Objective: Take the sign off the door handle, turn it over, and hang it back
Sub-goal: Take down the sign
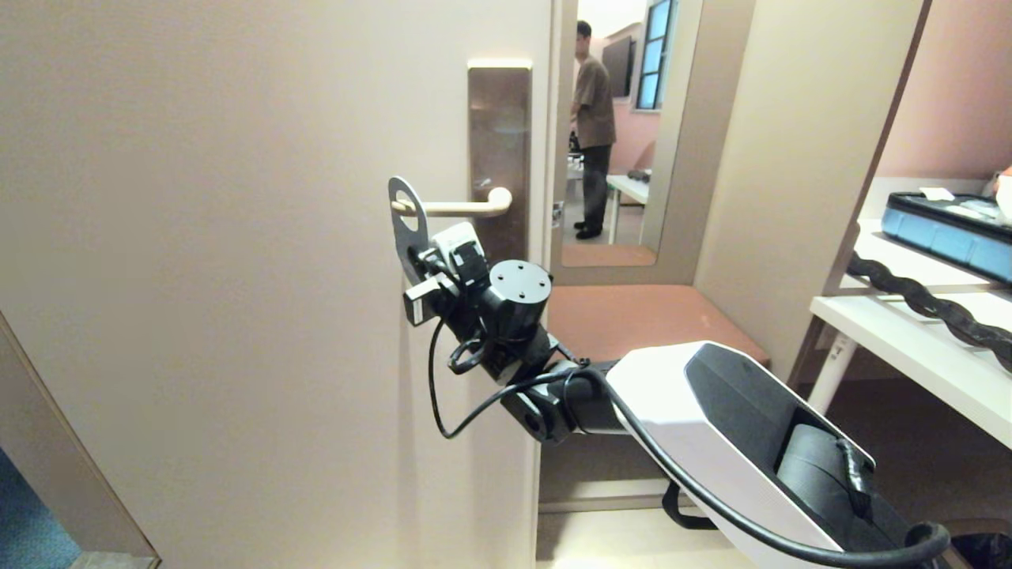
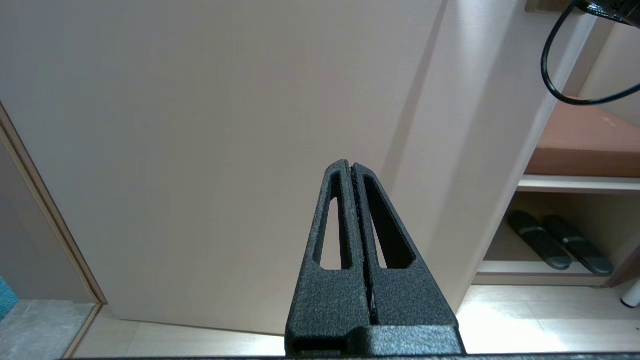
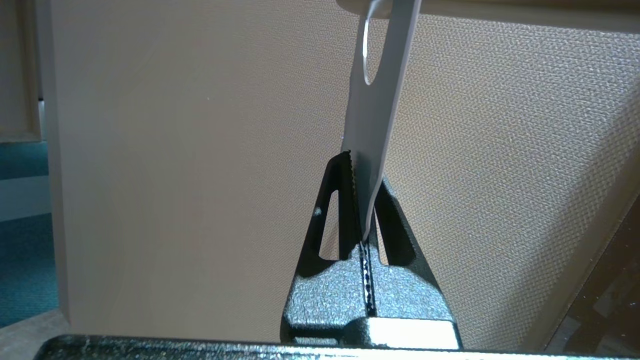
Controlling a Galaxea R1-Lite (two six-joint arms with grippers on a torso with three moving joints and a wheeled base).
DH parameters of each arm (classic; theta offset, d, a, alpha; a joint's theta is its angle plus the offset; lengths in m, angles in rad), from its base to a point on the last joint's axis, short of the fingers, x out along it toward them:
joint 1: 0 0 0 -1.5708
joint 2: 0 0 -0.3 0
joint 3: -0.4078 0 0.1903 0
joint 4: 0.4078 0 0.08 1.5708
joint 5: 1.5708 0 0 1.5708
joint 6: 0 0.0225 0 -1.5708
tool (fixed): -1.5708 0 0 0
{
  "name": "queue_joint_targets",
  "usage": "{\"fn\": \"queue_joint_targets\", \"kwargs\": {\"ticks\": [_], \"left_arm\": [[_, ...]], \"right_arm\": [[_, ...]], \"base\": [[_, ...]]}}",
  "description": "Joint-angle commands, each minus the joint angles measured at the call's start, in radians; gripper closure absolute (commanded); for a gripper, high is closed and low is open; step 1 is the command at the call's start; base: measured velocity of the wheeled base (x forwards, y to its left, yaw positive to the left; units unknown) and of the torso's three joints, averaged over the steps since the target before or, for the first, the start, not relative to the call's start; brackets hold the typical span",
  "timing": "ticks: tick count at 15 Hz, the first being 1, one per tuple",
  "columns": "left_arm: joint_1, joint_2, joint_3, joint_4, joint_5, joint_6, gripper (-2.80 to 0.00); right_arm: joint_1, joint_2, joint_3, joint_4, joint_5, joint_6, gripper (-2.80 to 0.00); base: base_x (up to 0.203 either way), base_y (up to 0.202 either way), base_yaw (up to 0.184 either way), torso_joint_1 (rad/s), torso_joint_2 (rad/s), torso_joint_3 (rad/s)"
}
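Note:
The sign (image 1: 405,224) is a flat grey hanger, at an angle to me, with the free end of the cream door handle (image 1: 462,208) poking through its oval hole. The handle juts from a bronze-brown plate (image 1: 500,134) on the beige door. My right gripper (image 1: 421,267) reaches up from below and is shut on the sign's lower end. In the right wrist view the sign (image 3: 376,115) rises from between the right gripper (image 3: 365,172) jaws up to the handle (image 3: 500,12). My left gripper (image 2: 351,167) is shut on nothing, low down and pointing at the bottom of the door.
A person (image 1: 593,126) is reflected in a mirror beyond the door edge. A brown bench (image 1: 640,316) sits below that. A white table (image 1: 909,348) on the right carries a blue case (image 1: 949,233). Slippers (image 2: 560,245) lie under the bench.

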Motion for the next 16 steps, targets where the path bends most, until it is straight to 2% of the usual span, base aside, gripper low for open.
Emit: {"fn": "queue_joint_targets", "kwargs": {"ticks": [1,8,16], "left_arm": [[0.0,0.001,0.0,0.0,0.001,-0.001,0.0],[0.0,0.001,0.0,0.0,0.001,-0.001,0.0],[0.0,0.001,0.0,0.0,0.001,-0.001,0.0]], "right_arm": [[0.001,0.003,0.0,-0.006,0.002,-0.006,0.0],[0.002,0.007,-0.002,-0.006,0.069,-0.007,0.0],[0.002,0.007,0.0,-0.009,0.083,-0.007,0.0]], "base": [[0.0,0.0,0.0,0.0,0.0,0.0],[0.0,0.0,0.0,0.0,0.0,0.0],[0.0,0.0,0.0,0.0,0.0,0.0]]}}
